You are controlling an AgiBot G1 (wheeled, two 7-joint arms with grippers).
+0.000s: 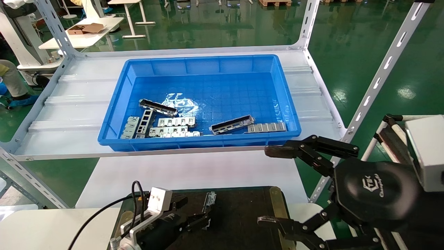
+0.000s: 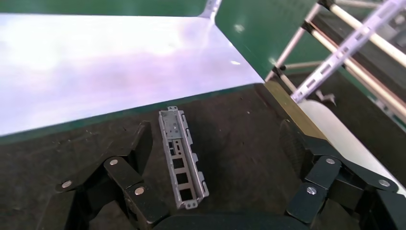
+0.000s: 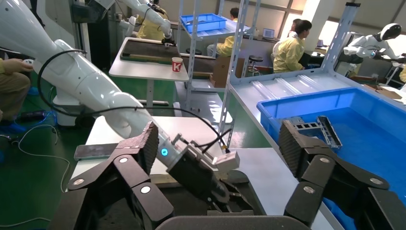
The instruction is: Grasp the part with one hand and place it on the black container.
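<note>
Low on the near left, the left gripper [image 1: 194,217] hangs over the black container [image 2: 239,129], jaws spread wide and gripping nothing. The part [image 2: 181,157] lies flat on the dark tray between the fingers, closer to one and touching neither. So the placing looks done, with only the pull-back left. Over on the right, the right gripper [image 1: 274,185] hovers by the tray's edge, wide open and empty. Farther off, a blue bin [image 1: 114,114] of loose metal pieces sits on a white shelf [image 1: 69,104], above a glossy green floor [image 1: 364,41].
</note>
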